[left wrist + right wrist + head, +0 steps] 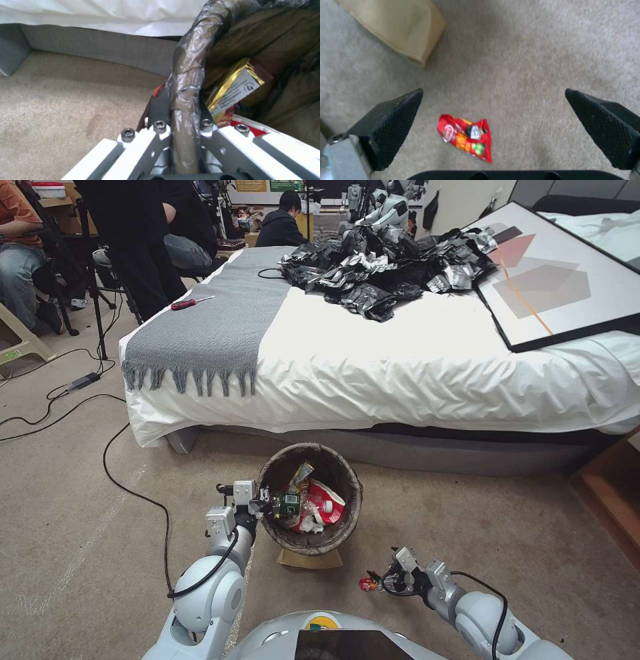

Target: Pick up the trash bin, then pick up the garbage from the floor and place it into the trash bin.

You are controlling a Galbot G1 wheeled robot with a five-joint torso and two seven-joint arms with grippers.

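The trash bin (339, 535), lined with a dark brown bag, is held tilted above the carpet in front of the bed. It holds garbage: a red-and-white cup (325, 503), a green bottle (289, 504) and a yellow wrapper (301, 474). My left gripper (260, 501) is shut on the bin's rim (186, 75), one finger inside and one outside. A gold wrapper (237, 88) lies just inside. A small red wrapper (367, 583) lies on the carpet, and my right gripper (385, 580) hovers open over the red wrapper (466, 138). A brown paper bag (310, 560) lies partly under the bin.
The white bed (413, 367) runs across just behind the bin, carrying a grey throw, black bags and a framed picture. A black cable (133, 490) snakes over the carpet on my left. Wooden furniture (610, 493) stands at the right. The paper bag (396, 27) lies beyond my right fingers.
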